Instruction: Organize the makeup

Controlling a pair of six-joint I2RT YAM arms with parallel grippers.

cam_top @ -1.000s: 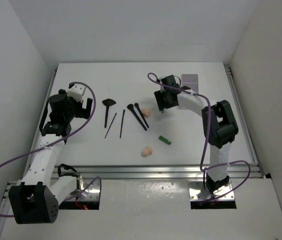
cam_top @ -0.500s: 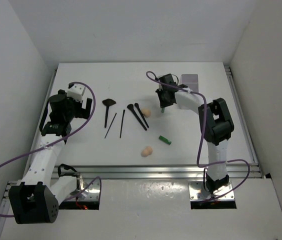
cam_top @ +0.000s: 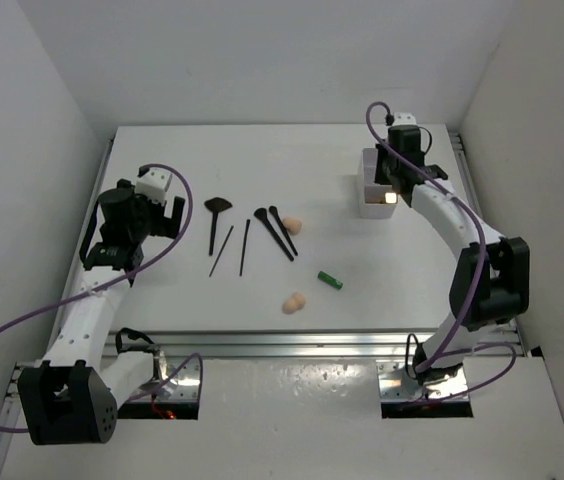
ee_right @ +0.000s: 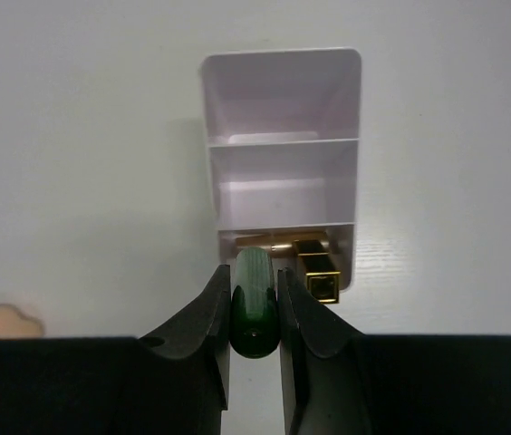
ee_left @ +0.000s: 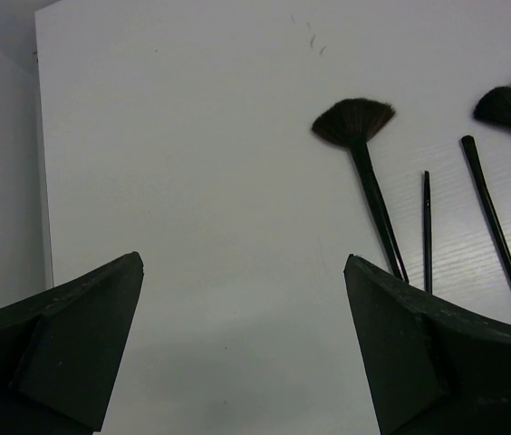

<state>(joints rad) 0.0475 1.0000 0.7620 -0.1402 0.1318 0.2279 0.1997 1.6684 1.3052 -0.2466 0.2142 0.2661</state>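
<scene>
Gleaming rounded green tube (ee_right: 255,313) between right fingers (ee_right: 199,326)

The tabletop (cam_top: 262,290) is plain white. On it lie a black fan brush (ee_left: 355,122), thin black sticks (cam_top: 244,245), two peach sponges (cam_top: 292,225) (cam_top: 295,301) and a bright green tube (cam_top: 330,281). The right gripper (ee_right: 254,276) has matt black jaws, and the dark green tube (ee_right: 255,313) between them is glossy. The box (ee_right: 283,101) is white with a faint lilac cast in the wrist view; the lipstick (ee_right: 321,276) in it is black with gold trim. The left gripper (ee_left: 242,263) is black too. Both arms (cam_top: 82,320) (cam_top: 442,215) are white with black joints, trailing purple cables (cam_top: 22,330)
</scene>
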